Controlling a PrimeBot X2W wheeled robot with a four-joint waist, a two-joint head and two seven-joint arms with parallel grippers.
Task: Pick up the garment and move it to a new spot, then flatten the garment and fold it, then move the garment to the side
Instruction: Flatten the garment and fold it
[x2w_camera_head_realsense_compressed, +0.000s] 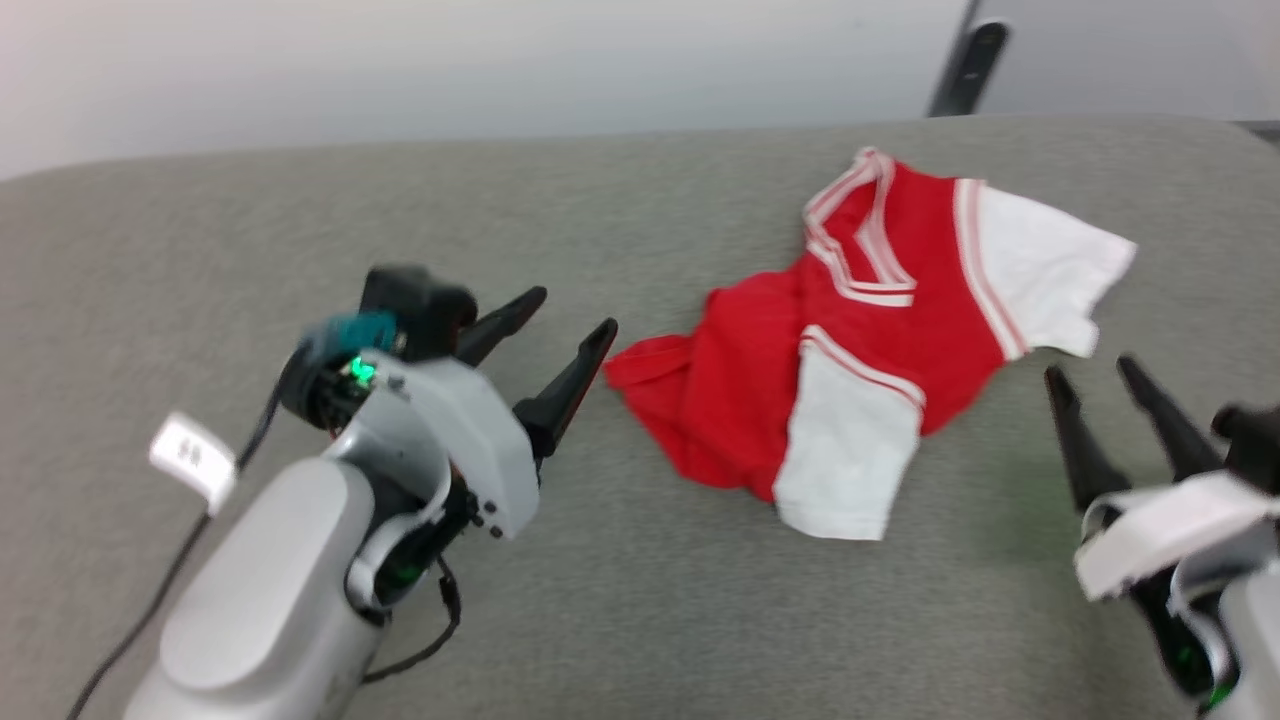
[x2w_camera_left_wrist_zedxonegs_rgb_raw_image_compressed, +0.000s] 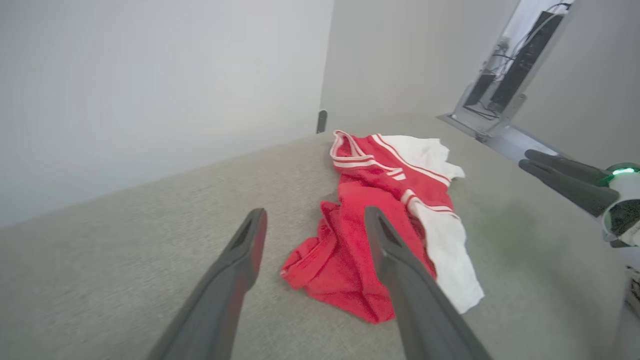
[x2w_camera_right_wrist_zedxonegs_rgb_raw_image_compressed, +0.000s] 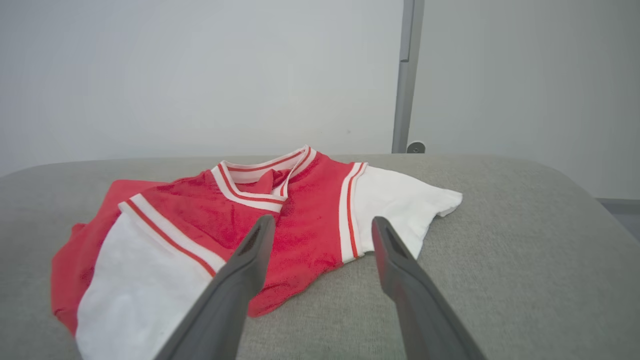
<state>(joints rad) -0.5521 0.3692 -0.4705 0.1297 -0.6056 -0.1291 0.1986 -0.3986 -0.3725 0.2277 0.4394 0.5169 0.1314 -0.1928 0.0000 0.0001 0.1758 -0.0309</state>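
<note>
The garment lies crumpled on the table, one white sleeve folded over its red front. The left end effector hovers just beside it, fingers spread and empty. The right end effector, fingers likewise parted, sits near the other sleeve.

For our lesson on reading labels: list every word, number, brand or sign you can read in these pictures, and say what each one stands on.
White tag hanging beside the left arm: a few dark marks, too blurred to read.
Garment: red and white stripes, with no words, numbers or logo visible in any view.
No text in these pictures is legible.
</note>
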